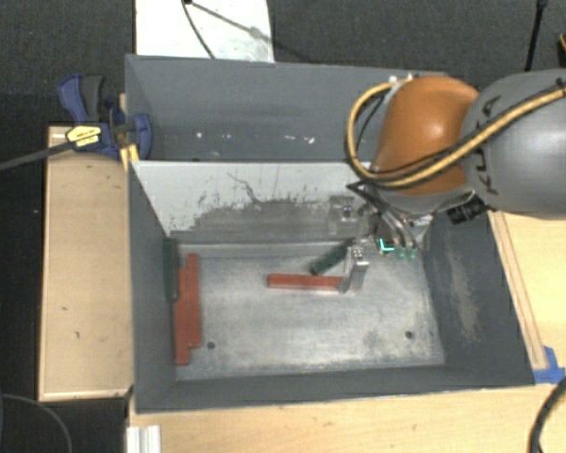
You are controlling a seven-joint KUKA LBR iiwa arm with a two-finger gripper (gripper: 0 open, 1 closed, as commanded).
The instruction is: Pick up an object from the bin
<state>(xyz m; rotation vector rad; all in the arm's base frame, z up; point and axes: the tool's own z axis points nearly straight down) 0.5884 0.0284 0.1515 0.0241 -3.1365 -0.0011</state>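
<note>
The pincer (355, 274) is low in the bin (292, 374), at the right end of a flat red-brown bar (305, 282) lying mid-floor. A dark green piece (326, 261) lies just beside it. Whether the pincer is released or clenched cannot be told. A second red bar (187, 310) lies along the left wall.

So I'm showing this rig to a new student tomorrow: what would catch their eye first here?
Most likely the arm's big orange wrist cover, at the bin's upper right, with the jaws down at the right end of a flat red stick mid-floor. Next, the longer red block lying along the left wall of the grey bin.
</note>
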